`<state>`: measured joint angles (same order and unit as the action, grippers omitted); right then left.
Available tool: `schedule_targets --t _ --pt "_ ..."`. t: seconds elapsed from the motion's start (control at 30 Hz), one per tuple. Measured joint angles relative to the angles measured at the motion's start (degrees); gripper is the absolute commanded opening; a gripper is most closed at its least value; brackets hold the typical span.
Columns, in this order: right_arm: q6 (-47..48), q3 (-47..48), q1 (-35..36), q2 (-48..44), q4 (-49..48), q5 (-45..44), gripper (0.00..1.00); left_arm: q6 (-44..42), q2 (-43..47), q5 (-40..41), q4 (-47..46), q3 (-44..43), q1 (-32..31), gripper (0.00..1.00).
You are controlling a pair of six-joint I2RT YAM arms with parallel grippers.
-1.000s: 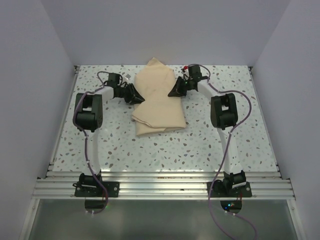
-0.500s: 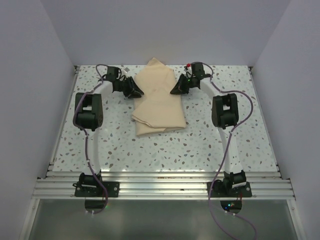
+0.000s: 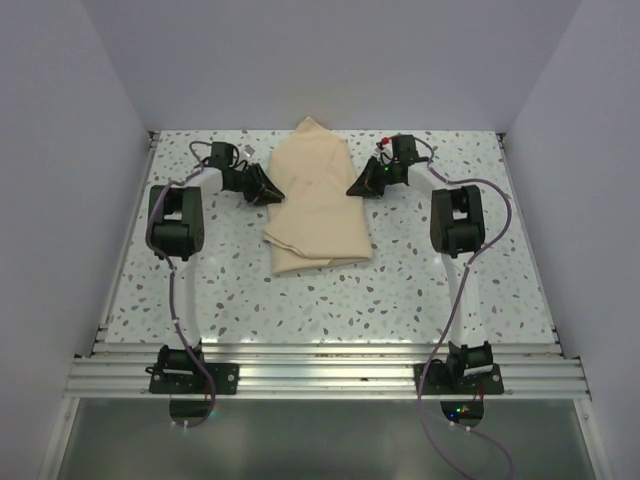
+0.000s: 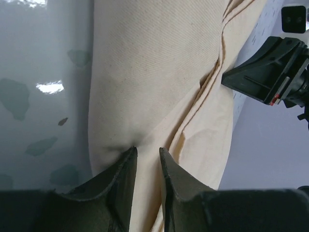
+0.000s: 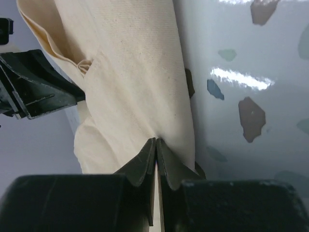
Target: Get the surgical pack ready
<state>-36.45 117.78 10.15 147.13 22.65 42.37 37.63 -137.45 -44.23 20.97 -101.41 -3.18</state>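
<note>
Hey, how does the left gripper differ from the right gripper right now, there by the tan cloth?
The left gripper has a narrow gap between its jaws, while the right gripper has its jaws pressed together. The left gripper meets the cloth at its left edge, the right gripper at its right edge. Both are black, point inward toward each other, and have their tips at the cloth. Whether either one pinches fabric is unclear.

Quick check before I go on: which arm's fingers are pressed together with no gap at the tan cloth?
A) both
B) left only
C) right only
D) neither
C: in the right wrist view the right fingers meet tip to tip at the cloth, while the left fingers show a clear gap between them.
</note>
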Motion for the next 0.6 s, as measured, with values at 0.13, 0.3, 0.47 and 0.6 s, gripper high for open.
schedule_targets --t 0.13,0.3,0.47,0.6 --pt "1.7 -5.5 -0.1 -3.1 -0.8 0.7 0.07 0.1 1.3 -1.3 -0.3 2.9 0.8 0.31" --pt "3.7 -10.5 0.0 -5.9 -1.0 0.9 0.07 -1.5 3.0 -1.6 0.8 5.5 1.4 0.31" --pt "5.5 -15.0 0.1 -9.0 -0.6 0.9 0.07 -4.5 6.1 -0.5 2.6 8.9 1.6 0.32" --pt "7.3 -16.0 0.1 -10.3 1.7 0.4 0.08 -7.1 8.3 1.2 5.1 10.2 1.7 0.36"
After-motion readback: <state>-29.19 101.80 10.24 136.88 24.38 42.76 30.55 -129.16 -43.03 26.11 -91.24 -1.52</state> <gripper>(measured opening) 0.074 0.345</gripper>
